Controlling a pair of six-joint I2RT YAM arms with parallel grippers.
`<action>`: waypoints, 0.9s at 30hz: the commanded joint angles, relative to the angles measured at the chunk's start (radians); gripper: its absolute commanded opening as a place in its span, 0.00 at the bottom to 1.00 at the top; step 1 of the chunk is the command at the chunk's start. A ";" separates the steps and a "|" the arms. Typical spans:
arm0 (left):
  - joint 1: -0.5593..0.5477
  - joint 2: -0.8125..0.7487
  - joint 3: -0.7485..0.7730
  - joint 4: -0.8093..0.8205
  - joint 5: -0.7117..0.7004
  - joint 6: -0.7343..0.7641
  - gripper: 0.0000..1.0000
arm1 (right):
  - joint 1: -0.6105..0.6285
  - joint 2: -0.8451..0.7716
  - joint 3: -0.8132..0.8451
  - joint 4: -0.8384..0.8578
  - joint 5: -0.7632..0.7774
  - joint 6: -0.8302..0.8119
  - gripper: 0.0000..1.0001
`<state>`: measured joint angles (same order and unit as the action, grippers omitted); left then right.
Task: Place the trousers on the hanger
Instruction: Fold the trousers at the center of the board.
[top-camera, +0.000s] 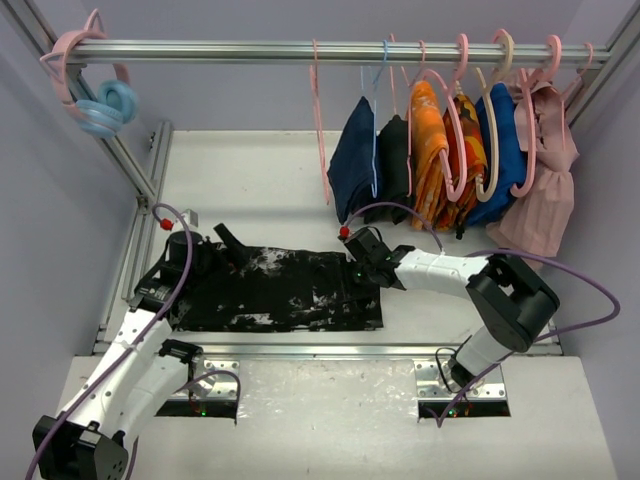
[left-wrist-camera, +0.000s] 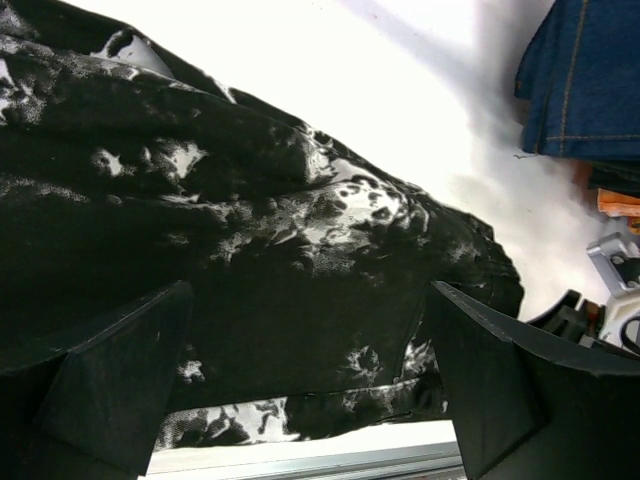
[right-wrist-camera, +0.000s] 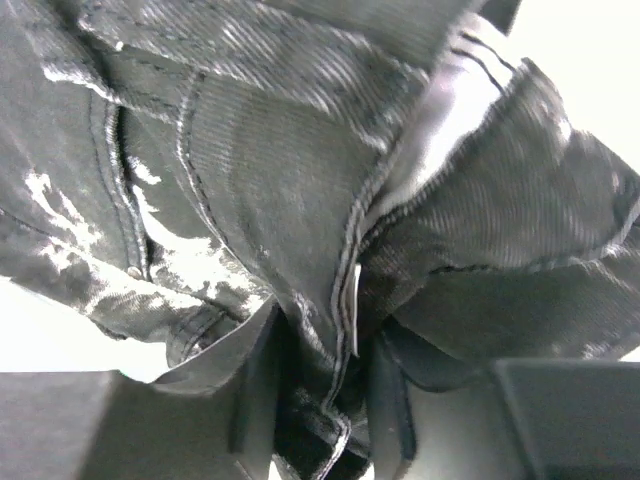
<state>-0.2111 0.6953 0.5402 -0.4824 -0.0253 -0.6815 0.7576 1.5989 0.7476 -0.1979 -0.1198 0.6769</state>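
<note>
Trousers (top-camera: 275, 290) stretch left to right across the surface (top-camera: 260, 180), your right pincer (top-camera: 362, 250) pinching the end nearer the thin pink hanger (top-camera: 320, 130), your left pincer (top-camera: 212, 248) spread over the other.

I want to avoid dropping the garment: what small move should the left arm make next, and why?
Probably lower the left gripper onto the trousers and close it. Its fingers stand wide open over the fabric, while the right gripper seems shut on a bunched fold at the other end. Both ends need holding before lifting toward the thin pink hanger.
</note>
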 joint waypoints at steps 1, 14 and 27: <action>-0.013 -0.034 0.052 0.006 0.021 0.011 1.00 | 0.012 0.003 0.017 0.034 -0.037 -0.026 0.17; -0.012 -0.040 0.073 -0.014 -0.014 0.009 1.00 | 0.141 -0.193 0.106 -0.076 0.078 -0.020 0.00; -0.011 0.098 0.065 0.036 -0.100 -0.042 1.00 | 0.170 -0.443 0.115 -0.249 0.211 0.044 0.00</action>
<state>-0.2115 0.7348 0.5762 -0.5056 -0.0664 -0.6902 0.9264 1.2429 0.8406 -0.4125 0.0216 0.6891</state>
